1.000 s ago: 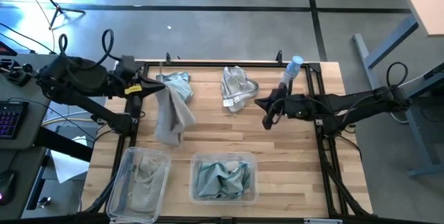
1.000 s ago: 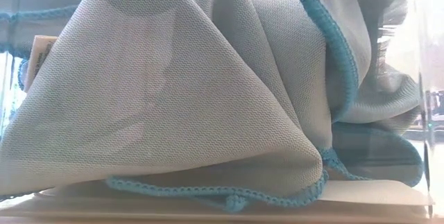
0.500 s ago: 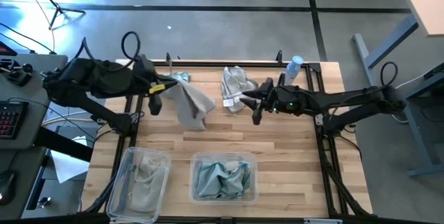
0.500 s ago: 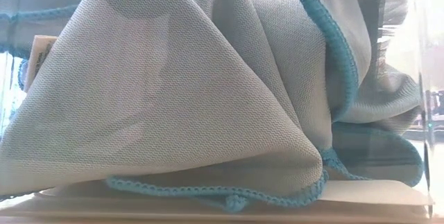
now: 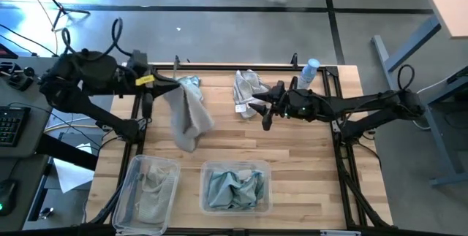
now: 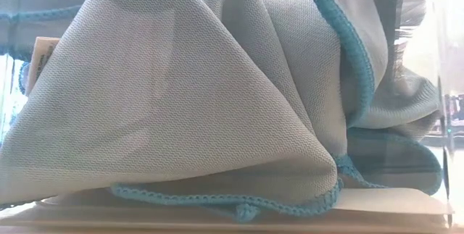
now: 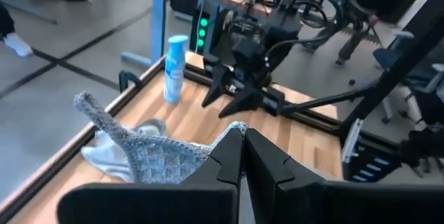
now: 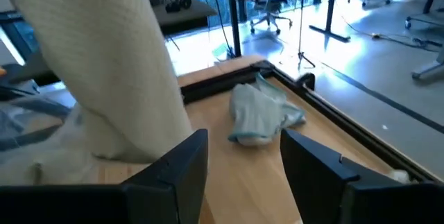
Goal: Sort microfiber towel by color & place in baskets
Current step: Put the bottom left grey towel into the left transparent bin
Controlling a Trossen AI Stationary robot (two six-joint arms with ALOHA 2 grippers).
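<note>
- So we're mid-sort: the left gripper (image 5: 167, 90) is pinched tight on a grey-beige towel (image 5: 186, 115), which is hanging off its fingertips and draping down toward the table (image 5: 307, 155).
- Just past that gripper's tip, a teal-blue towel (image 5: 191, 83) is lying bunched on the wood, not yet dealt with.
- The right gripper (image 5: 257, 108) is sitting with its jaws partly open, holding nothing, and pointing at a crumpled towel (image 5: 248, 90) just beyond its fingertips. Looks like it's lining up a grab.
- From the right wrist view, a small teal-edged cloth (image 8: 265, 112) is lying straight ahead between the open fingers (image 8: 182, 165).
- A spray bottle (image 5: 308, 71) is standing just behind the right gripper; I'd steer clear of it.
- Both tubs are well back from the grippers, at the near edge: the narrow basket (image 5: 172, 169) has grey-beige cloth in it, the wide basket (image 5: 205, 167) has teal.
- My guess at the next move: the left arm needs to swing its cloth over the narrow tub and let go, while the right needs to drop onto its towel and close.
</note>
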